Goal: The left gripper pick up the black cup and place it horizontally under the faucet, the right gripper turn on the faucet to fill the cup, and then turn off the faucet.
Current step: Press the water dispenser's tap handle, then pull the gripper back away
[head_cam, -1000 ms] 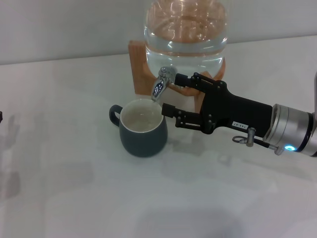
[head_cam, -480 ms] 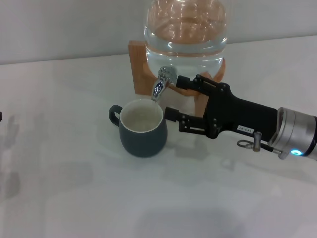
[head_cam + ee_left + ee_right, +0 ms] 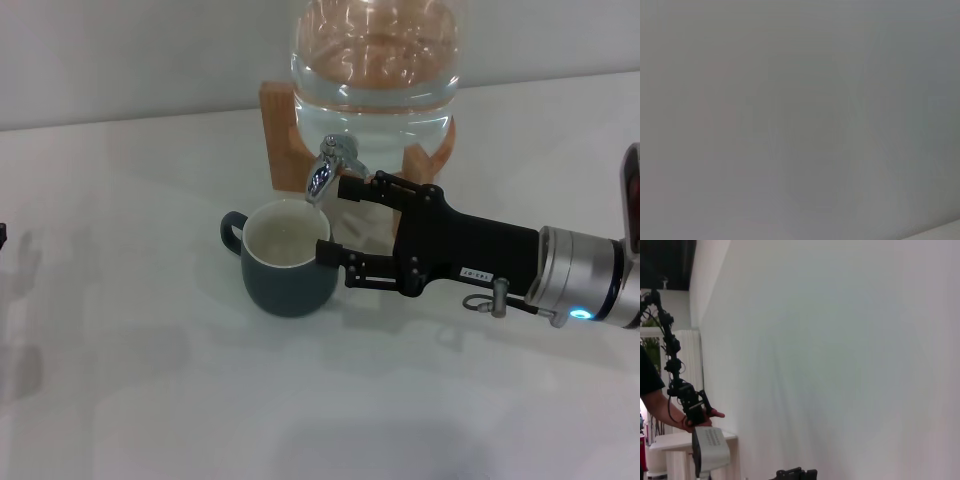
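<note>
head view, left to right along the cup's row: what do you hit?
Cup handle → black cup → right gripper, fingers open beside the cup and faucet → its black forearm → silver cuff. Left gripper is not in view.

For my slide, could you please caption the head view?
Open right gripper reaches toward the faucet above the black cup.

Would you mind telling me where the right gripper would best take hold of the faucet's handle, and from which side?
Probably at the small chrome lever on top of the faucet, approached from the robot's right, level with it. The lever juts forward above the spout, the glass jar blocks the rear and the black cup sits below. The right gripper is open, its upper finger beside the lever.
</note>
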You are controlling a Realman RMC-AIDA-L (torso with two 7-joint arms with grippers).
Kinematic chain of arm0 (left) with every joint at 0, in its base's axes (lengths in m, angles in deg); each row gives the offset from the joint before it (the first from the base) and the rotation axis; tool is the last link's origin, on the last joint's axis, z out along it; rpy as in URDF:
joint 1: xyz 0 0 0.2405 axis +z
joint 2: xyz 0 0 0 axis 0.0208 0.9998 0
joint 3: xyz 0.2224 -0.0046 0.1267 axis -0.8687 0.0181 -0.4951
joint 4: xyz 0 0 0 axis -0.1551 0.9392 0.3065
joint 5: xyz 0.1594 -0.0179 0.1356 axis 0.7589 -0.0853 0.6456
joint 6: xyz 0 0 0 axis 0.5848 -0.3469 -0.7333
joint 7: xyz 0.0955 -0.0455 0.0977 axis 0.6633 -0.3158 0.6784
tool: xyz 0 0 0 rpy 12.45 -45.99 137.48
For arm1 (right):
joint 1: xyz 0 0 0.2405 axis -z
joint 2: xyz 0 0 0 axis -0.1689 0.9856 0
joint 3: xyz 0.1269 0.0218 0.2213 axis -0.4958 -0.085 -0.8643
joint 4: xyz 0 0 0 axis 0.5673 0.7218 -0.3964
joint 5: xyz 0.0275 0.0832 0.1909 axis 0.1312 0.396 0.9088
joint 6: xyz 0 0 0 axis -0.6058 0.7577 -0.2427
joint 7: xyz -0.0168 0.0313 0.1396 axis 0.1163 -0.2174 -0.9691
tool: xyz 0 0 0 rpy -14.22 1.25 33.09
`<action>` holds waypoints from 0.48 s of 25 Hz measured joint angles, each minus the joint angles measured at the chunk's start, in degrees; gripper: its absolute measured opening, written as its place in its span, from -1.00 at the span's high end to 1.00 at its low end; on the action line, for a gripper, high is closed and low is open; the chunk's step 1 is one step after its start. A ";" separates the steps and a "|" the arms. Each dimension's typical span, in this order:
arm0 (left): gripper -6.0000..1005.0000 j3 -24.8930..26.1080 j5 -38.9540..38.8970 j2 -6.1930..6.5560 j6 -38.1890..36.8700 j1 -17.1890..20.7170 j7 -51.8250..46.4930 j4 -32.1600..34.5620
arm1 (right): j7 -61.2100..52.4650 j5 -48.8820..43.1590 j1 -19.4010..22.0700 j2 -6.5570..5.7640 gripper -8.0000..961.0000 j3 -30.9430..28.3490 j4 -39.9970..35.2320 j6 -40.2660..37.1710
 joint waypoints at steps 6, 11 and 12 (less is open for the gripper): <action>-0.75 0.00 0.00 -0.03 0.04 0.11 0.00 0.01 | 0.30 0.02 -0.25 0.00 -0.78 0.07 0.02 -1.09; -0.75 0.00 0.00 -0.03 0.07 0.16 0.00 0.01 | 0.34 0.09 -0.21 0.00 -0.78 -0.25 0.06 -1.12; -0.75 0.00 0.00 -0.03 0.07 0.16 0.00 0.01 | 0.35 0.10 -0.17 0.00 -0.78 -0.34 0.07 -1.13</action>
